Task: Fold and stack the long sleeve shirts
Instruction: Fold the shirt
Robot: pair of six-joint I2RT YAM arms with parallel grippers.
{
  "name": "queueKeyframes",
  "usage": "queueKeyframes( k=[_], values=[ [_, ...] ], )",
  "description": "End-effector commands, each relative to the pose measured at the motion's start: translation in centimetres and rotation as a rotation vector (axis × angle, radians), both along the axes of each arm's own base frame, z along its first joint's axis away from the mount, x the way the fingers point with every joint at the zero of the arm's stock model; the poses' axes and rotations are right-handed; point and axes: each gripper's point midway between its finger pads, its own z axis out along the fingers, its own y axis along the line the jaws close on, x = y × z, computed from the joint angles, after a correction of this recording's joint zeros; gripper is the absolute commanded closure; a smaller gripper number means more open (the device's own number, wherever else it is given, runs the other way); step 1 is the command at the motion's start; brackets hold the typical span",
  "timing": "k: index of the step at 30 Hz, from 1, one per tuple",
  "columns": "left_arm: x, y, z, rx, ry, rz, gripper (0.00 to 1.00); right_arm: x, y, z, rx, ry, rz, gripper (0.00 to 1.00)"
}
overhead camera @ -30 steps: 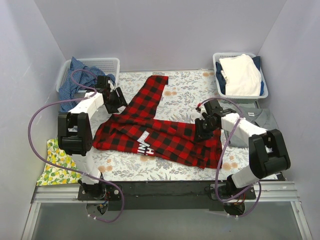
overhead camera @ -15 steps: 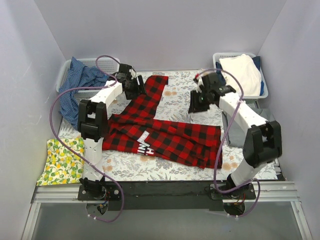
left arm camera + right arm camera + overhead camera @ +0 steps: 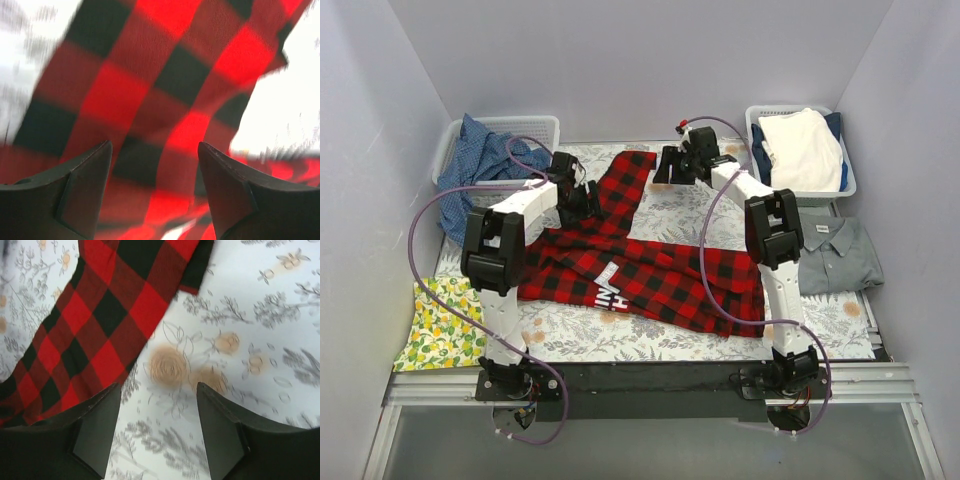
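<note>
The red-and-black plaid shirt (image 3: pixel 650 270) lies spread on the floral table, white lettering near its front edge, one sleeve (image 3: pixel 625 190) running to the far side. My left gripper (image 3: pixel 582 200) is open and empty, just over the sleeve's left edge; plaid cloth (image 3: pixel 150 90) fills its wrist view between the fingers (image 3: pixel 85 185). My right gripper (image 3: pixel 667 168) is open and empty, over bare tablecloth just right of the sleeve's cuff (image 3: pixel 192 270). The grey collared shirt (image 3: pixel 835 250) lies flat at the right edge.
A white basket (image 3: pixel 545 125) at the back left holds blue cloth (image 3: pixel 475 170). A basket (image 3: pixel 760 115) at the back right holds the cream-white and navy pile (image 3: pixel 805 150). A lemon-print cloth (image 3: pixel 440 320) lies at the front left. Grey walls enclose the table.
My right gripper has swung from the shirt's right side to the far centre beside the sleeve cuff. My left gripper has moved right, onto the sleeve's left edge. The shirt has not moved.
</note>
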Motion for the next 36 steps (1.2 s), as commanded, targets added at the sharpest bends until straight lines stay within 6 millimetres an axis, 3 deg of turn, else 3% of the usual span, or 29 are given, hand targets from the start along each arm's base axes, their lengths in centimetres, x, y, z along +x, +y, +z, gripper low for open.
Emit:
queueKeyframes(
  k=[1, 6, 12, 16, 18, 21, 25, 27, 29, 33, 36],
  values=[
    [-2.1, 0.7, 4.7, -0.003, -0.077, 0.001, 0.30, 4.8, 4.2, 4.8, 0.205, -0.228, 0.018, 0.29],
    [-6.1, 1.7, 1.0, 0.056, 0.065, 0.006, 0.31, 6.1, 6.6, 4.5, 0.239, -0.266, 0.051, 0.28],
    [-11.7, 3.0, -2.8, 0.096, 0.264, 0.065, 0.30, 6.0, 6.0, 4.0, 0.218, -0.284, 0.032, 0.27],
    [-14.7, 2.8, -2.9, 0.053, 0.315, 0.058, 0.30, 6.8, 6.0, 3.1, 0.220, -0.294, 0.002, 0.27],
    [-15.7, 2.6, -2.6, 0.035, 0.325, 0.028, 0.30, 7.5, 6.5, 3.8, 0.236, -0.325, -0.007, 0.27],
    [-15.9, 2.8, -2.3, 0.042, 0.329, 0.010, 0.30, 8.2, 7.1, 1.3, 0.222, -0.322, -0.019, 0.27],
    [-14.5, 2.3, -1.6, 0.035, 0.300, -0.020, 0.30, 8.1, 7.8, -1.1, 0.217, -0.311, -0.010, 0.27],
    [-13.3, 2.0, -0.9, 0.026, 0.280, -0.020, 0.30, 7.9, 8.2, -1.7, 0.261, -0.277, -0.015, 0.27],
    [-12.7, 1.6, -0.5, 0.011, 0.271, -0.033, 0.30, 7.8, 9.1, -1.1, 0.285, -0.290, 0.004, 0.27],
    [-12.6, 1.4, -0.6, 0.007, 0.289, -0.050, 0.30, 7.0, 10.3, -2.0, 0.329, -0.245, 0.025, 0.26],
    [-12.4, 1.2, -0.5, 0.006, 0.282, -0.056, 0.30, 5.8, 11.6, -2.1, 0.359, -0.222, 0.077, 0.33]
  ],
)
